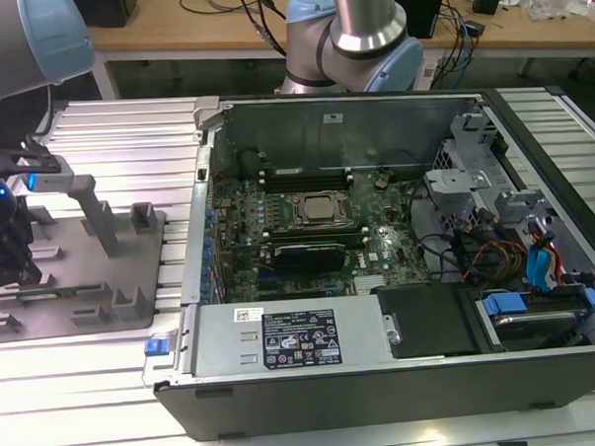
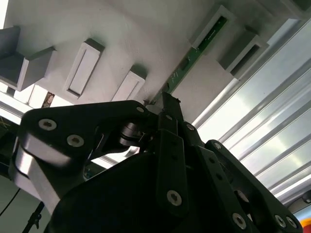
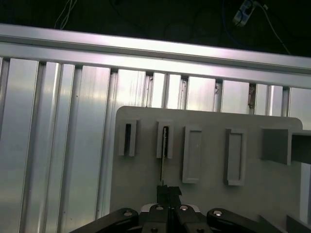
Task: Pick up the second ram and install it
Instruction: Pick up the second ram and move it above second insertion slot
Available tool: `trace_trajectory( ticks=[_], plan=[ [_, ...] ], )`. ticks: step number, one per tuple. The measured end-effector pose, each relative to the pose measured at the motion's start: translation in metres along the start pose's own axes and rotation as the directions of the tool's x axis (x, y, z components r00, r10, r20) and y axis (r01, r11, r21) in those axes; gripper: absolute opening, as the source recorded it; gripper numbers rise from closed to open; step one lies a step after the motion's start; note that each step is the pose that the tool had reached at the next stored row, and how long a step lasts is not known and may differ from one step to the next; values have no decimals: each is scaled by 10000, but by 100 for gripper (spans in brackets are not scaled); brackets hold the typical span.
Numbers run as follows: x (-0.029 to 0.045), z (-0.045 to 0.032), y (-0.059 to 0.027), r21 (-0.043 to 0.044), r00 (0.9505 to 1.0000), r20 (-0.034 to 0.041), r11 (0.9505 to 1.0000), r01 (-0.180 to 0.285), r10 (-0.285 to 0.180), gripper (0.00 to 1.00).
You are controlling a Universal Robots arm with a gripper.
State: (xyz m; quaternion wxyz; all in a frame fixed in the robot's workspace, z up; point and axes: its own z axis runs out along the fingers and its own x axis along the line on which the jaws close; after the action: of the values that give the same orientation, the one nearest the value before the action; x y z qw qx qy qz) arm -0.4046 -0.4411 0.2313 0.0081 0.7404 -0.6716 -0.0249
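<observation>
Ribbed alu table (image 1: 106, 133) w/ grey fixture plate (image 1: 71, 248); wood workbench (image 1: 220, 29) behind. Open PC case (image 1: 384, 387) is seen in exterior view. In both wrist views gripper (image 3: 169, 190) (image 2: 167, 102) is clamped on second ram (image 3: 162, 167) (image 2: 197, 51), seated edge-up in plate's slots.

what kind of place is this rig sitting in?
Likely a robotics lab workcell for PC assembly: an open computer case on a slotted aluminium table, a grey fixture plate beside it, and a cable-strewn wooden bench behind.

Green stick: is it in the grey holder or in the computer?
In the holder: the second wrist view shows the second ram on edge in grey fixture blocks, gripper at its end.
</observation>
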Motion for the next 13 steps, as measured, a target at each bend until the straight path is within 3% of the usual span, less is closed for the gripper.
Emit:
trace_trajectory(
  ticks=[7, 11, 13],
  plan=[
    [1, 17, 17, -3, 10000, -1, 10000, 0, 0, 8],
    [1, 18, 17, -3, 10000, -1, 10000, 0, 0, 34],
    [5, 34, 17, -1, 10000, 0, 10000, -1, 1, 34]
  ],
)
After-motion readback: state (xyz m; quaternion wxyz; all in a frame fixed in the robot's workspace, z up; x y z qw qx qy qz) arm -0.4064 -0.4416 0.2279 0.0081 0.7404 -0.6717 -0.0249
